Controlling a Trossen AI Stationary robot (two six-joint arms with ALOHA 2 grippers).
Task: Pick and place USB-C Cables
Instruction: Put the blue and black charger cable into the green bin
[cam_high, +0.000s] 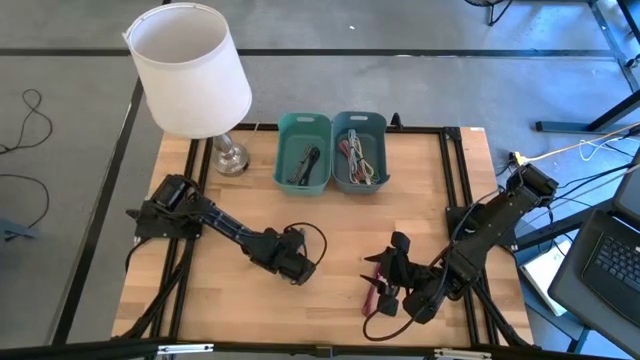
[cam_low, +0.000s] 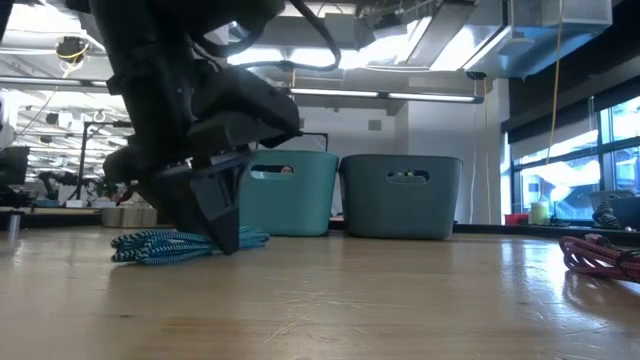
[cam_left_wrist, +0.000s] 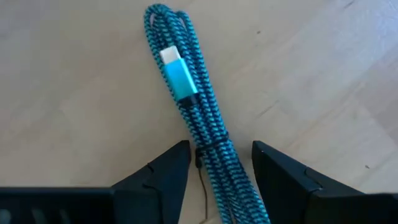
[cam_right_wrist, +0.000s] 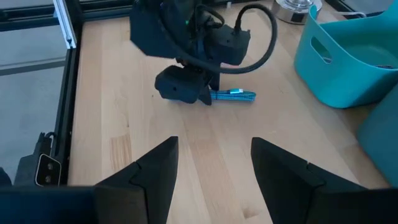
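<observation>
A teal braided USB-C cable bundle lies flat on the wooden table, its bright blue plug on top. My left gripper is open and slants down over it, one finger on each side of the bundle's near end, with a small gap either side. The low view shows the bundle beside the lowered fingers, and the right wrist view shows it too. My right gripper hangs open above the near right of the table. A magenta-red cable bundle lies on the table below it.
At the far middle stand a teal bin and a grey-blue bin, each with cables inside. A white-shaded lamp stands at the far left. Black rails run along the table's sides.
</observation>
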